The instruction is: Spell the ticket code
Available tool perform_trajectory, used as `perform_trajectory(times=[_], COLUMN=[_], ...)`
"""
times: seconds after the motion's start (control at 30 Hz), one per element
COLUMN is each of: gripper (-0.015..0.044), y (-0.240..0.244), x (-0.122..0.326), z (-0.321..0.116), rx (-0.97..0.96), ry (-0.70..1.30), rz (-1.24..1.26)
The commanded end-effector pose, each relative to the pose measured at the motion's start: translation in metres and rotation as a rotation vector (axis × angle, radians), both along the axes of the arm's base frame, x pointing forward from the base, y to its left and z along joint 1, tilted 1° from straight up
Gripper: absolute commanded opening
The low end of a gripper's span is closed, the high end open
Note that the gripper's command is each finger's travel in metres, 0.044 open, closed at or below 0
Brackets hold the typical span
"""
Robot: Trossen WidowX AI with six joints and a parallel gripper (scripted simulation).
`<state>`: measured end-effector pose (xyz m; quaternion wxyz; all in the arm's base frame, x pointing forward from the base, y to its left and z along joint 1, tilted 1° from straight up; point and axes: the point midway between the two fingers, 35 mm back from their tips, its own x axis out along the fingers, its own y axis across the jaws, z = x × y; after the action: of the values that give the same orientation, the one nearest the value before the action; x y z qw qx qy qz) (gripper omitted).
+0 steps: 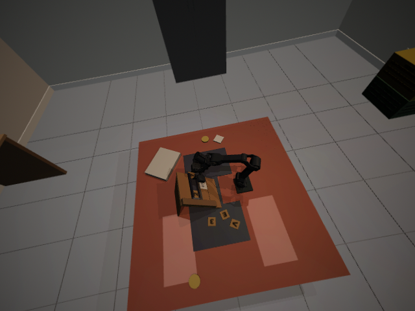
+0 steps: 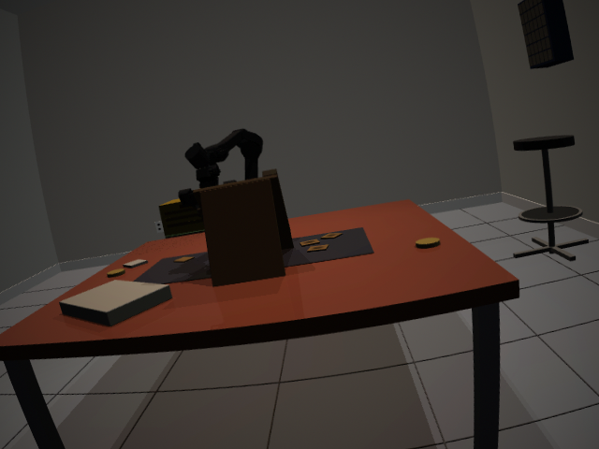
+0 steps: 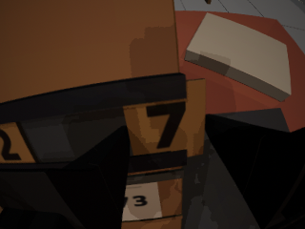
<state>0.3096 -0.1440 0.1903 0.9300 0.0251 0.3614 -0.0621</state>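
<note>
Black arm (image 1: 231, 158) (image 2: 237, 137) arched, wrist bent downward, fingers apart around a tile.

Table (image 1: 311, 257) (image 2: 338, 295) (image 3: 190, 29): red-orange top, dark edge, legs at the corners in view.
Dark grey matting (image 1: 221, 239) (image 2: 350, 249) (image 3: 267, 118): lies flat, spreads out to both sides of the board.
Board (image 1: 182, 187) (image 2: 241, 232) (image 3: 86, 43): stands upright, rear foot on the red surface.
Pale slab (image 1: 163, 164) (image 2: 116, 296) (image 3: 240, 54): lies flat, near the board.
Small yellow disc (image 1: 205, 138) (image 2: 116, 272): flat, just beside the white square.
White square (image 1: 218, 138) (image 2: 135, 264): flat.
Other yellow disc (image 1: 194, 281) (image 2: 427, 242): flat, well apart.
Arm base (image 1: 248, 188): sits beside the matting.
</note>
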Motion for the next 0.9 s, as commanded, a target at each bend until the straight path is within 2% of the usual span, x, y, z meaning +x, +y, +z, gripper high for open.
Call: perform_trajectory(times=[0.0, 0.87], gripper=[0.0000, 0.0000], y=[0.002, 0.014], x=[0.000, 0.002], z=[-0.001, 0.000], rx=[0.001, 0.002], ry=[0.000, 0.000], rz=[-0.007, -0.007])
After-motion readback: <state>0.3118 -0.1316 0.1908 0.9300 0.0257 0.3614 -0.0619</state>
